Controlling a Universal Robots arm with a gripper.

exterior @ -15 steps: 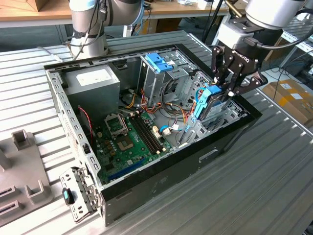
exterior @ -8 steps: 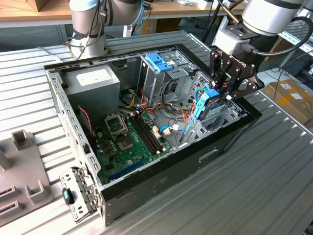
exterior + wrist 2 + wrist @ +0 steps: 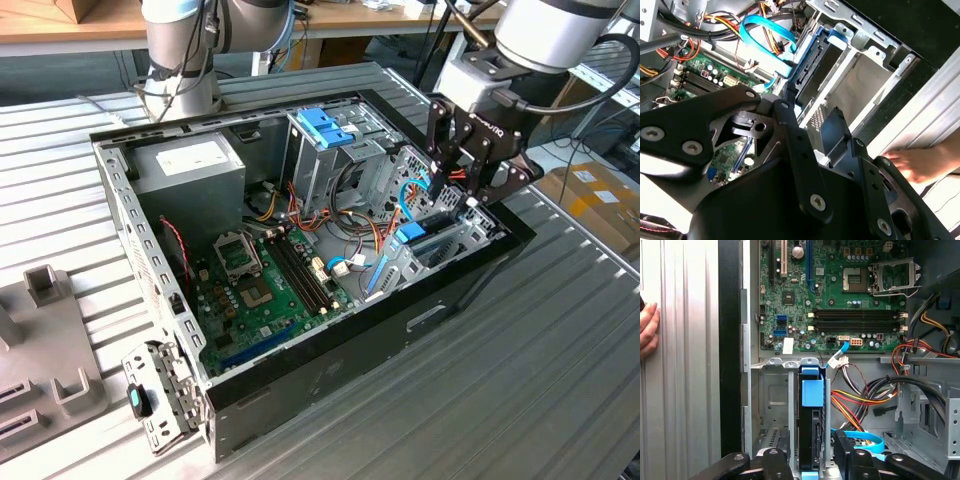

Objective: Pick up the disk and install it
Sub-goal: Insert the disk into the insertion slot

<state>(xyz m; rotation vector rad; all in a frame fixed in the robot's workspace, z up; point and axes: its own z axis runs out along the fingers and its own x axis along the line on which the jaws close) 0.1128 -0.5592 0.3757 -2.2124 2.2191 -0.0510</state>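
Note:
The disk (image 3: 811,432) stands on edge inside the metal bay at the front corner of the open computer case (image 3: 330,370), its blue plastic rail (image 3: 812,391) facing up. In the exterior view the rail shows as a blue patch on the disk (image 3: 412,235) just below my gripper (image 3: 455,185). My gripper (image 3: 812,464) hovers right over the bay, open, one black finger (image 3: 776,460) on each side of the disk with a small gap to it. In the second wrist view the fingers (image 3: 790,125) hang above the blue-framed disk (image 3: 810,60).
A person's hand (image 3: 910,165) rests on the ribbed table beside the case. Inside lie the motherboard (image 3: 260,280), loose cables (image 3: 860,400), the grey power supply (image 3: 190,165) and a drive cage with a blue latch (image 3: 325,128). A second arm's base (image 3: 180,50) stands behind.

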